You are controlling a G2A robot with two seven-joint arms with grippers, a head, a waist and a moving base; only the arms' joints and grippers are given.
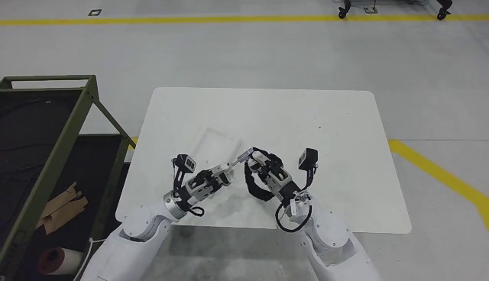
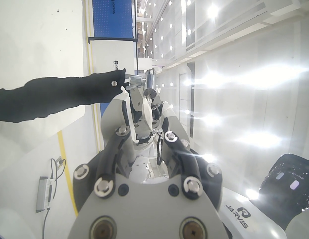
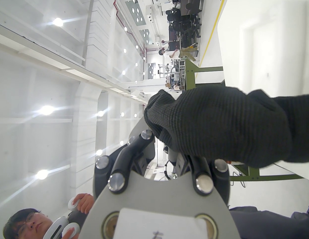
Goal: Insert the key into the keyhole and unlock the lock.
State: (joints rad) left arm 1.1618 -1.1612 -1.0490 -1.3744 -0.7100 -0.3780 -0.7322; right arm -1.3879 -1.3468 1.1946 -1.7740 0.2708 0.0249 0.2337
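White table. Left gripper is closing on the key. Right gripper, under black sleeve: closed on it.

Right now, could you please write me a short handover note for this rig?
Left gripper: closing, apparently on the key, right at the lock's metal cylinder.
Right gripper: closed on the lock's black sleeve, above the table, near its front edge.
Done: the lock is gripped.
Left: grip the key, check that it is seated, turn it, open the lock.
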